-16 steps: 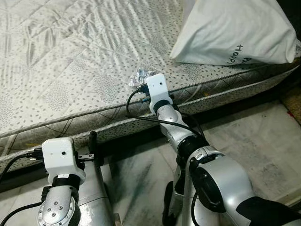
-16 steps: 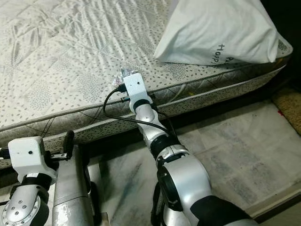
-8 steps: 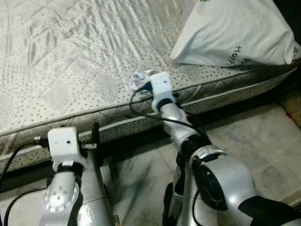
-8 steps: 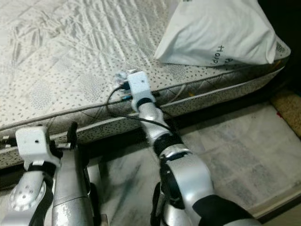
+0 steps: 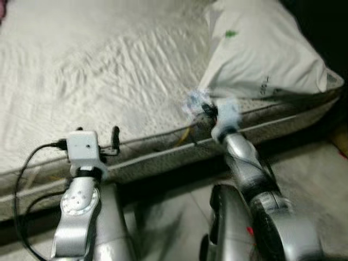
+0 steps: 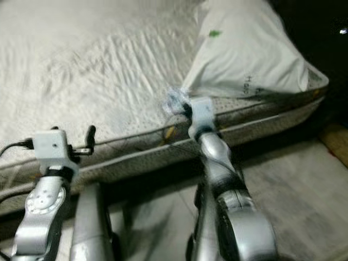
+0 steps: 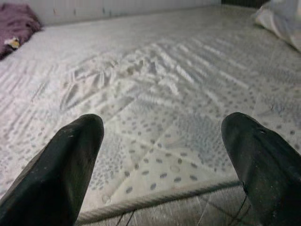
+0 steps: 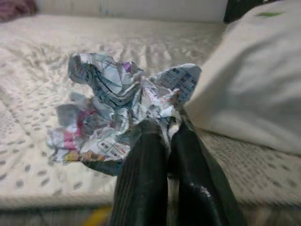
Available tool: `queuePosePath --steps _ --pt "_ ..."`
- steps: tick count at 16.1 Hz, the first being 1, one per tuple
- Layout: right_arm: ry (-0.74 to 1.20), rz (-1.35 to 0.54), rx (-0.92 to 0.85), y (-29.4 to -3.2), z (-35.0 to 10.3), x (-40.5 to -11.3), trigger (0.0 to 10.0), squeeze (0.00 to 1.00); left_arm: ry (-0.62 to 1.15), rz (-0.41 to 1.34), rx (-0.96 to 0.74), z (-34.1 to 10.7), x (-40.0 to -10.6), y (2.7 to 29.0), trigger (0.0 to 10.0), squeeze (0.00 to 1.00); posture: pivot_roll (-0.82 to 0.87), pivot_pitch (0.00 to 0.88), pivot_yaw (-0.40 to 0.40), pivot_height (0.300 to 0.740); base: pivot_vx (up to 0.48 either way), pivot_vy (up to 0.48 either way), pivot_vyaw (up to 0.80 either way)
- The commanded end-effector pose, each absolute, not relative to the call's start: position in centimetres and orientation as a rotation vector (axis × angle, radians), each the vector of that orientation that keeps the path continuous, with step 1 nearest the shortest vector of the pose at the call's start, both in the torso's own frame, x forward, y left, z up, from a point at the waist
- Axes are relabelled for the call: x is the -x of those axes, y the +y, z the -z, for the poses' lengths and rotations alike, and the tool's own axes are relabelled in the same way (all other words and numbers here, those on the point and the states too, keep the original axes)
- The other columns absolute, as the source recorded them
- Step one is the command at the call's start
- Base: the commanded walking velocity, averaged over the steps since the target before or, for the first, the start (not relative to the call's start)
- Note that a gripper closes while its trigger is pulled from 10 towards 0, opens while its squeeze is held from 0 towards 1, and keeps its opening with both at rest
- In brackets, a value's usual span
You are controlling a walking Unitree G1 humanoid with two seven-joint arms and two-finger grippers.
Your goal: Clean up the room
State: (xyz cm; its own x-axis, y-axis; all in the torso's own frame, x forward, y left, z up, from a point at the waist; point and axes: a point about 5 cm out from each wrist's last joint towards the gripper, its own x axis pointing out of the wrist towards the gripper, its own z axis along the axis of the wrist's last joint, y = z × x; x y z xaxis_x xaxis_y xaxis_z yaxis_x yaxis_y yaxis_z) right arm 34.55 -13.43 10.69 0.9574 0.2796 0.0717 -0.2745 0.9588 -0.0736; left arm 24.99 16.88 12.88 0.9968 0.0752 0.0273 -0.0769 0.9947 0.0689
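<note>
A crumpled printed paper wrapper (image 8: 117,108) is pinched between the fingers of my right gripper (image 8: 165,133), which is shut on it just above the mattress edge. In the eye views the wrapper (image 5: 194,101) shows as a blurred bright wad beside the pillow, at the tip of my right arm. My left gripper (image 7: 162,141) is open, its two black fingers (image 7: 70,160) spread wide over the grey patterned mattress (image 5: 98,81) near its front edge, with nothing between them.
A white pillow (image 5: 261,54) lies on the bed's right end, close beside the wrapper. A purple cloth (image 7: 16,23) sits at the far side of the mattress. Pale tiled floor (image 5: 315,163) runs along the bed's front.
The whole view has shifted and blurred as the camera moved. My right gripper holds the wrapper slightly lifted from the mattress edge. My left arm has risen toward the bed.
</note>
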Motion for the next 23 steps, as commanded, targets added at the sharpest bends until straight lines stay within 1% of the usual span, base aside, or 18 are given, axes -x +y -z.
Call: queuePosePath --steps 1,2,3,4,5,6,9,12,14,18,22,23 --pt "-0.149 -0.298 0.056 -14.0 -11.4 -32.8 0.0 0.0 -0.023 -0.076 -0.069 -12.7 -25.3 17.2 10.0 0.0 0.0 0.0 0.007 0.48 0.0 0.0 0.0" --pt "-0.155 -0.312 0.074 -14.3 -11.2 -31.6 5.8 0.0 -0.015 -0.052 -0.047 -12.5 -25.5 17.2 10.0 0.0 -0.01 0.0 0.007 0.48 0.0 0.0 0.0" --pt "-0.152 -0.307 0.084 -14.5 -11.0 -30.9 10.0 0.0 -0.017 -0.045 -0.034 -12.5 -25.7 17.2 10.0 0.0 -0.02 0.0 0.008 0.48 0.0 0.0 0.0" --pt "-0.116 -0.281 0.106 -15.1 -10.5 -29.3 10.0 0.0 -0.037 -0.05 -0.041 -12.4 -26.2 17.5 10.0 0.0 -0.02 0.0 0.011 0.48 0.0 0.0 0.0" --pt "-0.13 -0.278 0.115 -15.2 -10.7 -29.0 10.0 0.0 -0.041 -0.059 -0.042 -12.4 -26.3 17.6 10.0 0.0 -0.02 0.0 0.016 0.48 0.0 0.0 0.0" --pt "-0.147 -0.278 0.1 -15.4 -11.5 -27.8 10.0 0.0 -0.05 -0.077 -0.037 -12.5 -26.3 17.6 10.0 0.0 -0.02 0.0 0.028 0.48 0.0 0.0 0.0" --pt "-0.094 -0.252 0.097 -15.6 -11.0 -27.0 10.0 0.0 -0.06 -0.069 -0.044 -12.1 -25.8 17.4 10.0 0.0 -0.04 0.0 0.046 0.48 0.0 0.0 0.0" --pt "-0.094 -0.204 0.026 -15.4 -11.9 -26.9 10.0 0.0 -0.05 -0.075 -0.024 -11.9 -25.7 17.7 10.0 0.0 -0.05 0.0 0.063 0.48 0.0 0.0 0.0" --pt "-0.119 -0.191 -0.054 -15.2 -12.8 -27.6 10.0 0.0 -0.054 -0.058 -0.023 -11.8 -25.9 17.6 10.0 0.0 -0.05 0.0 0.062 0.485 0.0 0.0 0.0" --pt "-0.144 -0.199 -0.061 -15.0 -14.4 -29.3 10.0 0.0 -0.08 -0.076 -0.015 -12.2 -26.2 17.6 10.0 0.0 -0.03 0.0 0.037 0.532 0.0 0.0 0.0" --pt "-0.147 -0.203 -0.076 -14.8 -14.6 -29.6 10.0 0.0 -0.081 -0.062 -0.009 -12.2 -26.3 17.3 10.0 0.0 -0.04 0.0 0.046 0.574 0.0 0.0 0.0" --pt "-0.146 -0.203 -0.077 -14.7 -14.6 -29.6 10.0 0.0 -0.081 -0.059 -0.009 -12.2 -26.4 17.2 10.0 0.0 -0.04 0.0 0.047 0.579 0.0 0.0 0.0"
